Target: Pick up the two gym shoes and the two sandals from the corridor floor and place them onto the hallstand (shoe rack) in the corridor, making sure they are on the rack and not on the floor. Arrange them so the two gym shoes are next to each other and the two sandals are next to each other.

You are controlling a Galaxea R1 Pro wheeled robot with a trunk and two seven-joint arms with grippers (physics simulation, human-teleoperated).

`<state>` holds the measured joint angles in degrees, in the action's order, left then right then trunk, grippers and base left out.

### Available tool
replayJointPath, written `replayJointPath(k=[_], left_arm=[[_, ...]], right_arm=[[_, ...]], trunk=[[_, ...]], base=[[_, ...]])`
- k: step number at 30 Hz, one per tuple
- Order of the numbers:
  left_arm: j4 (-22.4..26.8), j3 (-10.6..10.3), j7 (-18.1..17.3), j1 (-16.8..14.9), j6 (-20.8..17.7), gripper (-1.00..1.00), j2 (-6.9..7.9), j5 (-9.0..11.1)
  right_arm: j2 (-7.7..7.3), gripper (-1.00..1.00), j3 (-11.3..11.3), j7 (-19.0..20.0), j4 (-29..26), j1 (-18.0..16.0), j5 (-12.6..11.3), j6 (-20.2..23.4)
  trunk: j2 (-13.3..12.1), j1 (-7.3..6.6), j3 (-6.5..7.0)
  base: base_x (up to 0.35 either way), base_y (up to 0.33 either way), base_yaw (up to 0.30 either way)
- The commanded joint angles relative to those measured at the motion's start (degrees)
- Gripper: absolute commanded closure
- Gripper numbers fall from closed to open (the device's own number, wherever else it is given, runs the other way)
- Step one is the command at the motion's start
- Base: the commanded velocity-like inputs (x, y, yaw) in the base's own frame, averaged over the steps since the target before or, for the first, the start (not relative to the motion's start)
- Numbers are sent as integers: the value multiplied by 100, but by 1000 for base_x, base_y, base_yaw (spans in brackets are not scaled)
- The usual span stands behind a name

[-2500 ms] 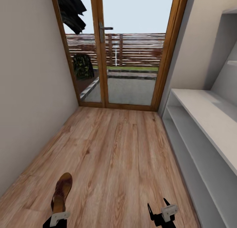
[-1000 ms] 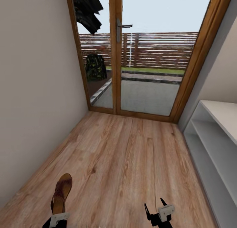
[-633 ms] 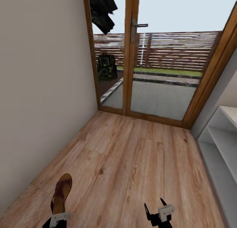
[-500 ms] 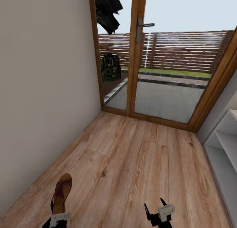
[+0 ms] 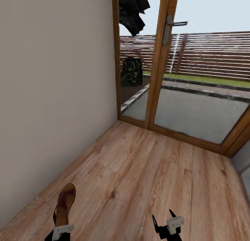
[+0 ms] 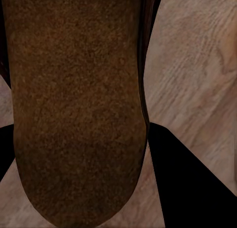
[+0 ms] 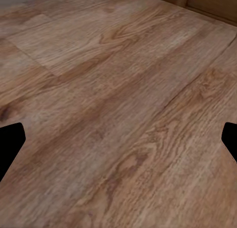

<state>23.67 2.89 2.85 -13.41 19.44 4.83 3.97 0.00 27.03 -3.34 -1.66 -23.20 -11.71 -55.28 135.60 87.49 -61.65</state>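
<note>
One brown sandal sticks out forward from my left gripper, which is shut on it low at the left of the head view. In the left wrist view its dark brown sole lies between the black fingers. My right gripper hangs open and holds nothing above the corridor floor; bare planks lie between its fingertips. A grey sliver of the hallstand shows at the right edge. The gym shoes are out of view.
A beige wall runs close along the left. Ahead stands a wood-framed glass door with a handle, a patio and a slatted fence behind it. Dark foliage outside shows through the glass at the top.
The whole head view has swung to the left: the hallstand has slid out to the right edge and the wall takes up more of the left. Both grippers and the sandal keep their places in the picture.
</note>
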Motion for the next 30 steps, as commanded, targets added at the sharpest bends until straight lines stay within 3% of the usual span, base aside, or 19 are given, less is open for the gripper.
replayJointPath(k=[1, 9, 30], left_arm=[[-3, -8, 5, -3, 15, 100, 1, 28], [-16, -1, 5, -3, 16, 100, 1, 50], [-25, 1, 5, -3, 16, 100, 1, 60]], right_arm=[[0, -100, 50, -35, -1, -1, -25, -9], [0, -100, 49, -37, -1, -1, -25, -9], [0, -100, 50, -36, -1, -1, -25, -9]], trunk=[[2, 1, -5], [2, 1, -5], [2, 1, -5]], base=[[198, -246, 276], [167, -205, 276], [6, -5, 276]])
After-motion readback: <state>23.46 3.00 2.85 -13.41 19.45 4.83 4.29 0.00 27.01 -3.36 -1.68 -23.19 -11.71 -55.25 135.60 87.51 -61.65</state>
